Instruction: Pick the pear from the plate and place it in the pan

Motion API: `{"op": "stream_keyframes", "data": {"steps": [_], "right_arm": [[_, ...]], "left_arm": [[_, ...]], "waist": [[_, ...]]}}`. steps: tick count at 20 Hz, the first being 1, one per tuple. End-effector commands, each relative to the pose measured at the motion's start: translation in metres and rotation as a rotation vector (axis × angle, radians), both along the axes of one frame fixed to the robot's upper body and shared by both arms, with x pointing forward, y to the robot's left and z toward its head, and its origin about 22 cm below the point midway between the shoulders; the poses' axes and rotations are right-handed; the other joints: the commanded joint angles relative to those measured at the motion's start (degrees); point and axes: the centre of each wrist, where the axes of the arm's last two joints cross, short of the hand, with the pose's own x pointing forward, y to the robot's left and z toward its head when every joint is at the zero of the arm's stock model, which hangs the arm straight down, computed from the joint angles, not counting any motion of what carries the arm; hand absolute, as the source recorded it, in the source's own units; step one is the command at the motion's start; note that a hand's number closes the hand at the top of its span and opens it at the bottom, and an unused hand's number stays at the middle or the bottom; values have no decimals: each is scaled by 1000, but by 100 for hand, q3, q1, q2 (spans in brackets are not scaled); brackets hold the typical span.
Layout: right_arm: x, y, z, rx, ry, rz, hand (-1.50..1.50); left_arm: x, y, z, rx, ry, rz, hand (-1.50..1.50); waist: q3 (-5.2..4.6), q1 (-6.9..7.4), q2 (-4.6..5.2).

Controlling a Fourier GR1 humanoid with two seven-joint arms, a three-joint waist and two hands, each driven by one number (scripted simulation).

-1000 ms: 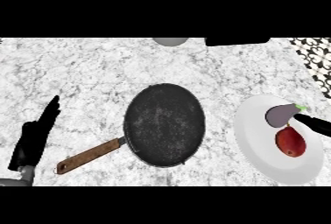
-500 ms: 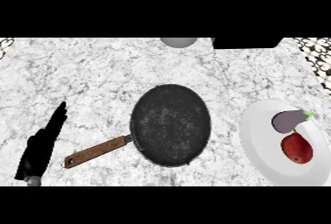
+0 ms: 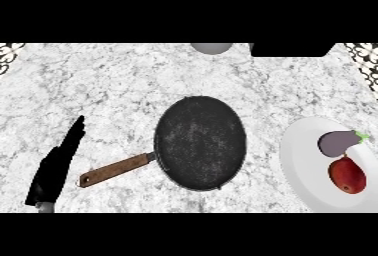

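A dark red pear [image 3: 347, 175] lies on the white plate [image 3: 303, 165] at the right edge of the head view. A grey-purple eggplant [image 3: 338, 141] with a green stem lies just above it on the same plate. A black pan [image 3: 200, 143] with a brown wooden handle [image 3: 114, 170] sits in the middle of the marble counter, with nothing in it. My left hand [image 3: 57, 165] rests at the lower left, fingers straight and pointing up, well left of the pan's handle. My right hand does not show.
A grey round object [image 3: 212, 47] and a black block [image 3: 291, 49] sit at the counter's far edge. Patterned trim shows at the top corners.
The view has shifted, so the pan and plate appear further right. My right hand, seen by the plate's right side a second ago, is out of the picture now.
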Motion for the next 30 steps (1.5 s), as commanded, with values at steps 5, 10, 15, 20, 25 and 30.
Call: {"op": "stream_keyframes", "data": {"steps": [5,10,15,20,25,30], "right_arm": [[34,-4,33,125,179,33,-150],[61,7,11,204,244,70,-150],[61,-22,10,230,382,112,-150],[83,7,0,289,478,175,-150],[96,6,-5,304,542,184,-150],[108,33,-45,317,579,220,-150]], "left_arm": [[-3,9,-5,-1,-1,-24,0],[14,-13,-4,-1,-7,-36,0],[-4,-2,1,-15,6,-40,0],[7,-12,-5,-1,-15,-31,0],[11,3,1,-5,-17,-16,0],[1,-2,-10,-14,1,-17,0]], "waist": [[8,128,27],[10,175,56],[16,265,46],[8,225,49],[7,207,46],[6,165,36]]}}
